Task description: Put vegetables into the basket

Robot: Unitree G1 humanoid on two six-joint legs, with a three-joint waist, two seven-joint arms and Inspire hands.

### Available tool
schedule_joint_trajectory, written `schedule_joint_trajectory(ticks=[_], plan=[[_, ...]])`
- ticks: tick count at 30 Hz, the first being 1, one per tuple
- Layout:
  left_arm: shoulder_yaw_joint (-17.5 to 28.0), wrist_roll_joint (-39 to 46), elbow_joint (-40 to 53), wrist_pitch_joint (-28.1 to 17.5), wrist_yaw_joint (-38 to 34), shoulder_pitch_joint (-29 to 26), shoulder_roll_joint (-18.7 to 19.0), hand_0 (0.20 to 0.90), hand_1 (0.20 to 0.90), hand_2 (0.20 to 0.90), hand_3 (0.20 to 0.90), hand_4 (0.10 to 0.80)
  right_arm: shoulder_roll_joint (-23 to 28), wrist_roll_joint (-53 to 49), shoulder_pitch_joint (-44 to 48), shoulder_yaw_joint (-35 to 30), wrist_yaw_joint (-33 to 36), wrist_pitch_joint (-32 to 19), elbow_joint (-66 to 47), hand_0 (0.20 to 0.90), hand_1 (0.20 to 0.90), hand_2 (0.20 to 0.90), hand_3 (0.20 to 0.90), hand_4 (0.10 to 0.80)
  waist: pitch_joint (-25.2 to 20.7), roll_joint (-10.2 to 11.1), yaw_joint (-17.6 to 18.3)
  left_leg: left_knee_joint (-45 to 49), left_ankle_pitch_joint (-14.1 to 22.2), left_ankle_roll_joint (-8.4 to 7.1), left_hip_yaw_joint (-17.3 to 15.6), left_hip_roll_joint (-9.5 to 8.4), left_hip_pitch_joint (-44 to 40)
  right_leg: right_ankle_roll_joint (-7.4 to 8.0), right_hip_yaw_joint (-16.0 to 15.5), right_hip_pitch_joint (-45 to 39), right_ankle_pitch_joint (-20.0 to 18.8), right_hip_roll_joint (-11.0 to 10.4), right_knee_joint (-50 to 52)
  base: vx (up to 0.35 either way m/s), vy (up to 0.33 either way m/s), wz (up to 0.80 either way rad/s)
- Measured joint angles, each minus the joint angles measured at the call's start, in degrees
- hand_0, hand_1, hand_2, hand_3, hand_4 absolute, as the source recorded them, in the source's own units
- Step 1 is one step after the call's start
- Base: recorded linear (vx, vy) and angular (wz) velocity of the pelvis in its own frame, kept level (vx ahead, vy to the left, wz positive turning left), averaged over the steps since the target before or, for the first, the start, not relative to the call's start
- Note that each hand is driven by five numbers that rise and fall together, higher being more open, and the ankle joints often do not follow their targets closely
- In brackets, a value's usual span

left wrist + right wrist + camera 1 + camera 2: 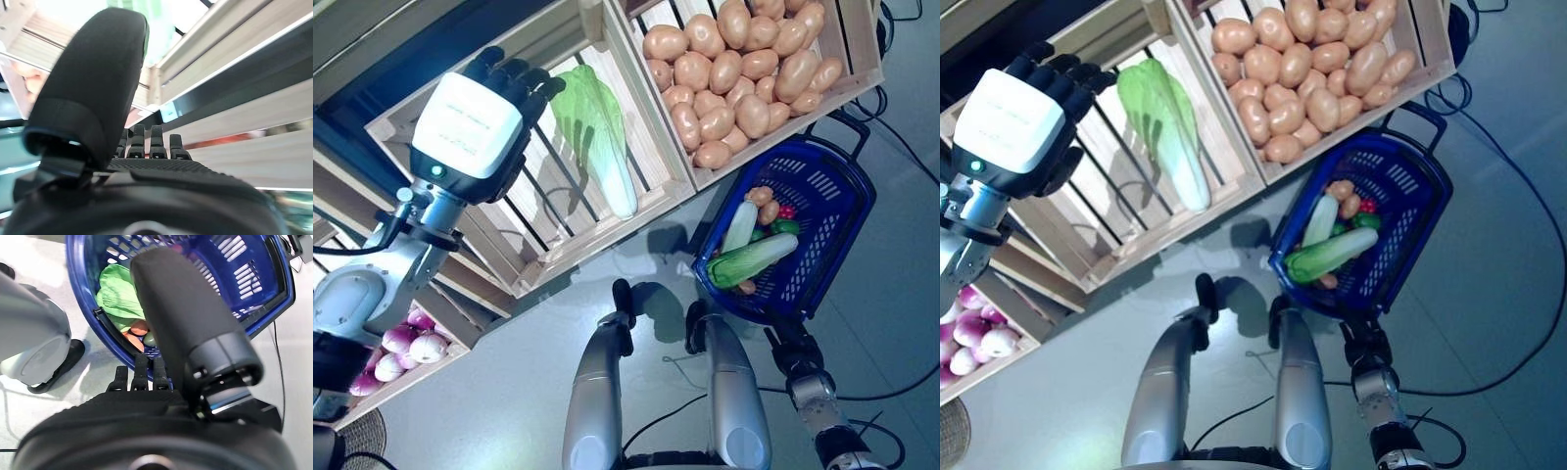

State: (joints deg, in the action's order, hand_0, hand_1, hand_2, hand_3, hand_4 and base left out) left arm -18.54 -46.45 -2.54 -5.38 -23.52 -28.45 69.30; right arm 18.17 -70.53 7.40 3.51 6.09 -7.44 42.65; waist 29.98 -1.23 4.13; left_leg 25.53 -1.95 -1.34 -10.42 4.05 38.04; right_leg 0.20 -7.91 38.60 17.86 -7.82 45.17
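Right hand [146, 431] is seen open at the near rim of the blue basket [832, 211], fingers extended; basket is low beside the crates. Inside it, just past the fingers: two napa cabbages, potatoes, something red. Left hand [475, 122] is raised over the slatted crate [524, 250], fingers relaxed, nothing gripped. One napa cabbage [597, 137] lies in that crate just beyond its fingertips. Potatoes [739, 73] are piled in the next crate further out
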Motion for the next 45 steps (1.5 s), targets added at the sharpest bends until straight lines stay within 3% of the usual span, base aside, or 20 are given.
schedule_joint_trajectory(ticks=[2,4,10,18,28,36,45], plan=[[-2.8,-0.1,-1.6,0.1,1.4,-1.4,0.0,0.900,0.900,0.900,0.900,0.800,0.3,0.6,0.0,0.3,-0.9,0.0,0.0,0.900,0.900,0.900,0.900,0.800,0.0,-0.2,0.5,-0.1,-0.6,-0.50,0.0,-0.02,-0.1,-0.11,0.1,0.0,0.0,0.3,-0.2,0.002,0.013,-0.10],[-6.7,-0.6,-4.6,0.3,2.3,-3.3,0.1,0.900,0.900,0.900,0.900,0.800,1.0,0.5,0.0,1.9,-1.0,0.0,-0.4,0.900,0.900,0.900,0.900,0.800,0.0,-0.5,1.1,-0.2,-0.8,-0.23,0.1,0.12,-0.1,-0.22,0.1,0.0,0.2,0.8,-0.7,0.033,0.008,-0.07],[-13.1,-1.2,-10.6,1.5,2.5,-5.8,0.2,0.900,0.900,0.900,0.900,0.800,1.8,0.3,-0.1,2.4,-1.0,0.0,-1.3,0.900,0.900,0.900,0.900,0.800,0.0,-0.5,1.3,0.0,-0.8,0.68,0.5,0.82,0.2,-0.73,-0.6,0.0,0.1,1.5,-1.3,0.024,-0.007,-0.04],[-22.9,-1.3,-20.8,-0.1,-4.5,-13.0,-0.4,0.900,0.900,0.900,0.900,0.800,2.2,0.2,-0.1,2.6,-0.9,0.0,-3.2,0.900,0.900,0.900,0.900,0.800,0.0,-0.5,1.9,1.7,0.0,1.09,0.2,1.28,0.2,-0.43,-0.1,-0.2,-0.1,1.7,-0.9,-0.003,0.010,-0.04],[-24.9,-4.9,-25.3,-0.7,-12.3,-13.8,-6.2,0.900,0.900,0.900,0.900,0.800,2.3,0.1,0.1,4.6,-0.5,0.5,-4.9,0.900,0.900,0.900,0.900,0.800,0.0,-0.4,4.0,2.0,0.2,1.47,-1.2,1.82,0.9,0.00,1.4,1.3,-0.9,2.0,-0.9,-0.004,0.006,-0.07],[-26.2,-6.9,-27.5,-2.7,-14.9,-19.2,-7.6,0.900,0.900,0.900,0.900,0.800,2.3,0.1,0.2,4.6,-0.5,0.5,-4.8,0.900,0.900,0.900,0.900,0.800,0.0,-0.4,4.7,2.3,0.5,1.77,-2.2,2.02,0.6,0.15,2.5,1.4,-1.2,2.3,-0.9,-0.008,0.003,-0.06],[-29.3,-8.0,-28.2,-3.1,-14.6,-19.9,-8.8,0.900,0.900,0.900,0.900,0.800,2.3,0.1,0.2,4.7,-0.5,0.5,-4.5,0.900,0.900,0.900,0.900,0.800,0.0,-0.4,6.0,2.2,0.6,1.94,-3.2,2.10,0.8,0.50,3.4,2.3,-1.4,2.4,-1.0,-0.001,0.011,-0.05]])
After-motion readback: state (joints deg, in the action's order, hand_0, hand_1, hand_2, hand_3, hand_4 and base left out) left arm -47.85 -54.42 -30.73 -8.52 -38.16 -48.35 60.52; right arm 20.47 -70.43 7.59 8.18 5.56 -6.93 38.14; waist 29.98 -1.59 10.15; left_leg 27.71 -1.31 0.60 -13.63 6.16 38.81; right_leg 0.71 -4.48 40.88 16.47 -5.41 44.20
